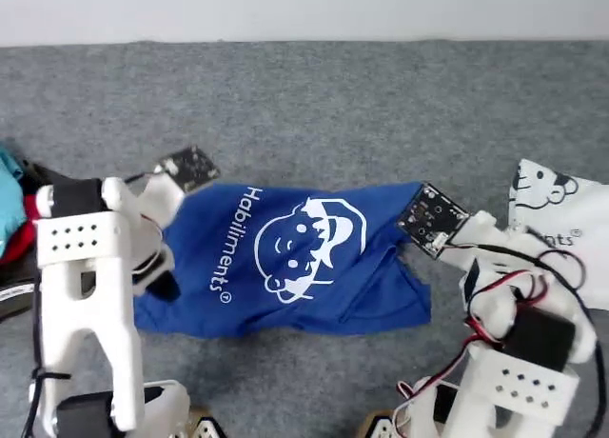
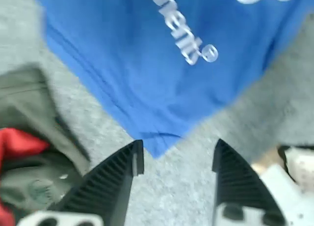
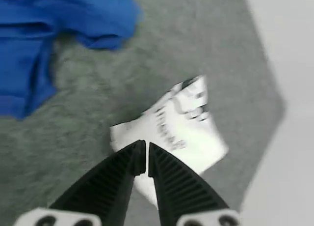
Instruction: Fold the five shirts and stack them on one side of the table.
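- The left pincer point(image 2: 176, 159) is spread wide and empty. The blue shirt point(image 2: 147, 64) lies flat just ahead of it, one corner pointing into the gap between its tips, probably the corner to pinch for the next fold.
- The right pincer point(image 3: 146, 157) is clenched on nothing. The folded white shirt point(image 3: 181, 123) lies just beyond its tips, likely the start of the stack; the blue shirt is well apart from it.
- A heap of unfolded garments point(image 2: 29, 186), olive and red, sits close beside one left finger and could snag it.
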`<state>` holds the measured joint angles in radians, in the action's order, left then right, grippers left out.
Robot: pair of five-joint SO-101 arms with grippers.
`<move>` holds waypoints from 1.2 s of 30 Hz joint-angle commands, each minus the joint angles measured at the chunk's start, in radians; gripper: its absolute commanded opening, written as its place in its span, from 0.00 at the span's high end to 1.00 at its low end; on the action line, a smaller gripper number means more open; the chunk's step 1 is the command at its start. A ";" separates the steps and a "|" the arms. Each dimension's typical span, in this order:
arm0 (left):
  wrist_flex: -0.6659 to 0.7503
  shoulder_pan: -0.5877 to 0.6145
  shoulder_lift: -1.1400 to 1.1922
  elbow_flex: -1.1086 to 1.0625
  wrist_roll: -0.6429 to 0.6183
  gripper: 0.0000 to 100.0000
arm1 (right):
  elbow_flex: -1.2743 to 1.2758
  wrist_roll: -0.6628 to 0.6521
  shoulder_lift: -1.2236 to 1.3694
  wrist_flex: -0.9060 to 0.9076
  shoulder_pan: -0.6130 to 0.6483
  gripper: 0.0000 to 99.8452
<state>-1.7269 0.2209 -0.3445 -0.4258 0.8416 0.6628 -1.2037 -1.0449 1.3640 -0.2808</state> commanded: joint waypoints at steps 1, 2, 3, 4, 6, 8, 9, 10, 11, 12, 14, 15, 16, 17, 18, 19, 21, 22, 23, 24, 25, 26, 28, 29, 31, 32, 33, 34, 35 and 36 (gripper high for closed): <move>-0.014 0.037 -0.037 -0.054 0.095 0.79 | 0.034 0.037 0.001 0.028 0.008 0.99; -0.003 0.041 -0.037 -0.082 0.115 0.79 | 0.044 0.038 0.001 0.039 0.008 0.99; 0.011 0.041 -0.037 -0.108 0.133 0.79 | 0.054 0.040 -0.001 0.050 0.008 0.99; 0.028 0.043 -0.037 -0.136 0.149 0.79 | 0.058 0.041 -0.001 0.058 0.008 0.99; 0.063 0.043 -0.037 -0.185 0.175 0.79 | 0.064 0.080 -0.001 0.061 0.008 0.99; 0.097 0.043 -0.037 -0.223 0.193 0.79 | 0.064 0.101 -0.001 0.061 0.008 0.99; 0.115 0.043 -0.037 -0.240 0.201 0.79 | 0.066 0.103 -0.001 0.061 0.008 0.99; 0.133 0.043 -0.037 -0.254 0.210 0.79 | 0.074 0.103 -0.001 0.058 0.008 0.99; 0.157 0.043 -0.037 -0.269 0.219 0.78 | 0.084 0.103 -0.001 0.054 0.008 0.99; 0.178 0.043 -0.037 -0.285 0.221 0.77 | 0.095 0.103 -0.001 0.054 0.008 0.99; 0.227 0.043 -0.037 -0.317 0.222 0.75 | 0.117 0.103 -0.001 0.053 0.008 0.99; 0.253 0.043 -0.037 -0.337 0.222 0.75 | 0.124 0.103 -0.001 0.053 0.008 0.99; 0.276 0.043 -0.037 -0.354 0.222 0.75 | 0.127 0.103 -0.001 0.051 0.008 0.99; 0.298 0.043 -0.035 -0.369 0.222 0.75 | 0.129 0.103 -0.001 0.051 0.008 0.99; 0.318 0.043 -0.035 -0.383 0.222 0.75 | 0.129 0.103 -0.001 0.051 0.008 0.99; 0.334 0.043 -0.035 -0.397 0.222 0.75 | 0.130 0.103 -0.001 0.051 0.008 0.99; 0.370 0.043 -0.034 -0.420 0.222 0.75 | 0.130 0.103 -0.001 0.051 0.008 0.99; 0.388 0.043 -0.025 -0.426 0.222 0.75 | 0.130 0.103 -0.001 0.051 0.008 0.99; 0.404 0.043 0.000 -0.426 0.219 0.75 | 0.130 0.103 -0.001 0.051 0.008 0.99; 0.414 0.043 0.031 -0.417 0.218 0.75 | 0.130 0.103 -0.001 0.051 0.008 0.99; 0.422 0.043 0.072 -0.400 0.216 0.75 | 0.130 0.103 -0.001 0.051 0.008 0.99; 0.423 0.043 0.121 -0.374 0.204 0.75 | 0.130 0.103 -0.001 0.051 0.008 0.99; 0.420 0.043 0.233 -0.289 0.157 0.75 | 0.130 0.103 -0.001 0.050 0.008 0.99; 0.416 0.043 0.288 -0.237 0.132 0.75 | 0.130 0.103 -0.001 0.050 0.008 0.99; 0.416 0.043 0.390 -0.139 0.091 0.76 | 0.130 0.103 -0.001 0.050 0.008 0.99; 0.414 0.041 0.434 -0.094 0.077 0.77 | 0.130 0.103 -0.001 0.050 0.008 0.99; 0.414 0.037 0.477 -0.050 0.068 0.78 | 0.130 0.103 -0.001 0.050 0.008 0.99; 0.408 0.035 0.512 -0.008 0.066 0.79 | 0.130 0.103 -0.001 0.050 0.008 0.99; 0.393 0.035 0.540 0.033 0.066 0.79 | 0.130 0.103 -0.001 0.050 0.008 0.99; 0.377 0.035 0.563 0.074 0.058 0.79 | 0.130 0.103 -0.001 0.050 0.008 0.99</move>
<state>-1.3234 0.2593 0.1649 -0.4902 0.9244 0.8040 -1.1101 -1.0449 1.4162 -0.2762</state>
